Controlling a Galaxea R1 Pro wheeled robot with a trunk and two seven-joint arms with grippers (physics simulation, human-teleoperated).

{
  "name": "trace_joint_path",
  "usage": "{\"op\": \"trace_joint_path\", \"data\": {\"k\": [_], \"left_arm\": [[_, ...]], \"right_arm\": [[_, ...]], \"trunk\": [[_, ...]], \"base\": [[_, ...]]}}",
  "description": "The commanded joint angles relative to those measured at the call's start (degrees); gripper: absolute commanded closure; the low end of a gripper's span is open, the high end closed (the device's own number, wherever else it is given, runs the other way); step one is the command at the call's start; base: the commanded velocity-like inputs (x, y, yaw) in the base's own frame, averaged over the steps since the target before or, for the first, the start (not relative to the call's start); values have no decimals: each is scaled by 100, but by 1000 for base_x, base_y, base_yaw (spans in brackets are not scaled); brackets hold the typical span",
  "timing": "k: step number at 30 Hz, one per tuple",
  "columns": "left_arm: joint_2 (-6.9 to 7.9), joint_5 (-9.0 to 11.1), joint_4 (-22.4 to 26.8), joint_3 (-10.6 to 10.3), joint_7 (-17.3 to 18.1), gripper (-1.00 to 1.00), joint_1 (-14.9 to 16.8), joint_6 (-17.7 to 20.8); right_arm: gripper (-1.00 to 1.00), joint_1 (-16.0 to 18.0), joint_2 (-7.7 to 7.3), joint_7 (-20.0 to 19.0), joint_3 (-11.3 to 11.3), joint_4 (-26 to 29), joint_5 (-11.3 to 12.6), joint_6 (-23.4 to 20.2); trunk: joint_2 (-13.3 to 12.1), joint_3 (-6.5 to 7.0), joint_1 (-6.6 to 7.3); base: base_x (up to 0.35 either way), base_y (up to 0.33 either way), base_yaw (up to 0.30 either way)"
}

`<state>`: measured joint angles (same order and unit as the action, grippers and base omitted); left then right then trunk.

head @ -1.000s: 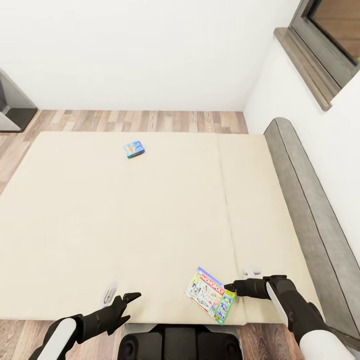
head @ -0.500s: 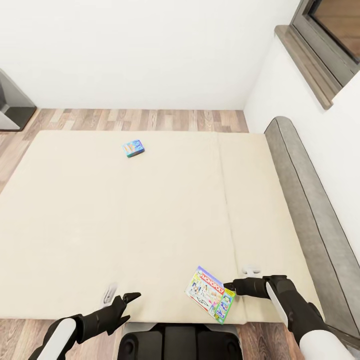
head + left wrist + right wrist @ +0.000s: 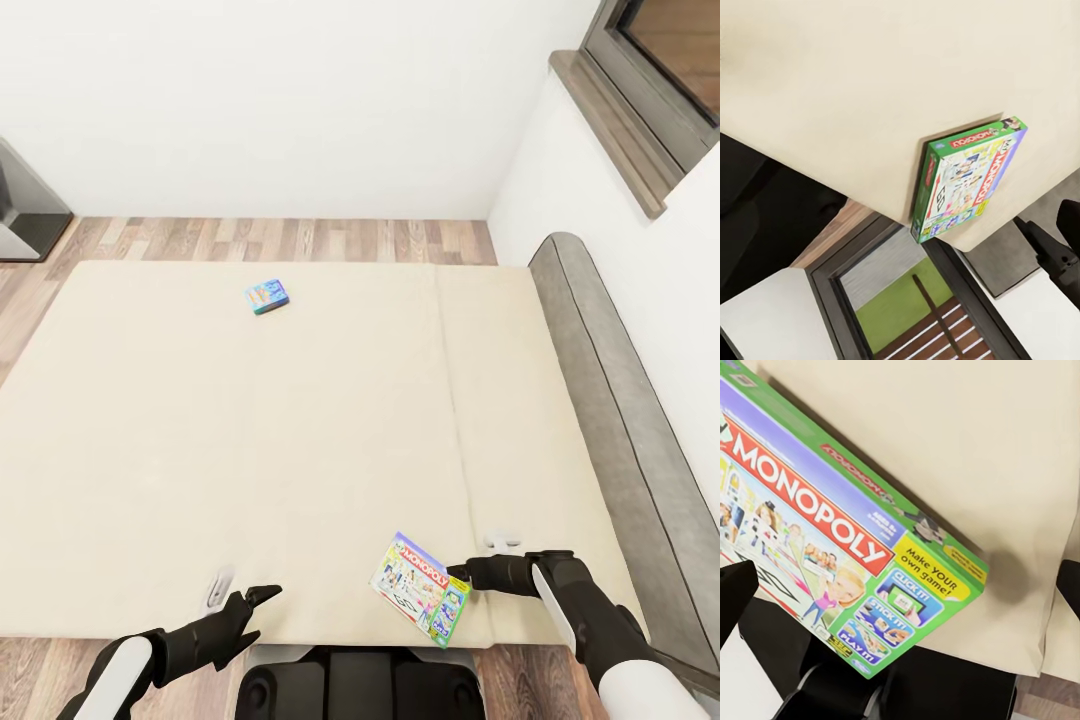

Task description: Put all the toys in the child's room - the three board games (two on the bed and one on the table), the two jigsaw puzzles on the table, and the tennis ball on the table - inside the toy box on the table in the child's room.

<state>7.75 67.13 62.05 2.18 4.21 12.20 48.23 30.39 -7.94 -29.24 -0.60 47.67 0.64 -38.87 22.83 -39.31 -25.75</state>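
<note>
Monopoly box (image 3: 421, 588) overhangs near bed (image 3: 250, 450) edge, easy reach. Right claw (image 3: 460, 575) spread, at box corner, not pinching. Left claw (image 3: 258, 600) spread, idle.

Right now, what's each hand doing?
Left hand: open, holding nothing, over the bed's near edge.
Right hand: open, beside the Monopoly box, not gripping it.
</note>
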Motion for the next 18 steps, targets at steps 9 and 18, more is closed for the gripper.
{"op": "trace_joint_path", "data": {"k": [9,18], "left_arm": [[-1,-33,0,11,37,-100,1,29],[-1,-33,0,11,37,-100,3,29]], "right_arm": [[-100,2,2,-19,-9,6,6,-34],[-100,2,3,-20,-10,0,6,-33]], "trunk": [[9,-7,-3],[9,-7,-3]], "base": [[0,0,0],[0,0,0]]}}
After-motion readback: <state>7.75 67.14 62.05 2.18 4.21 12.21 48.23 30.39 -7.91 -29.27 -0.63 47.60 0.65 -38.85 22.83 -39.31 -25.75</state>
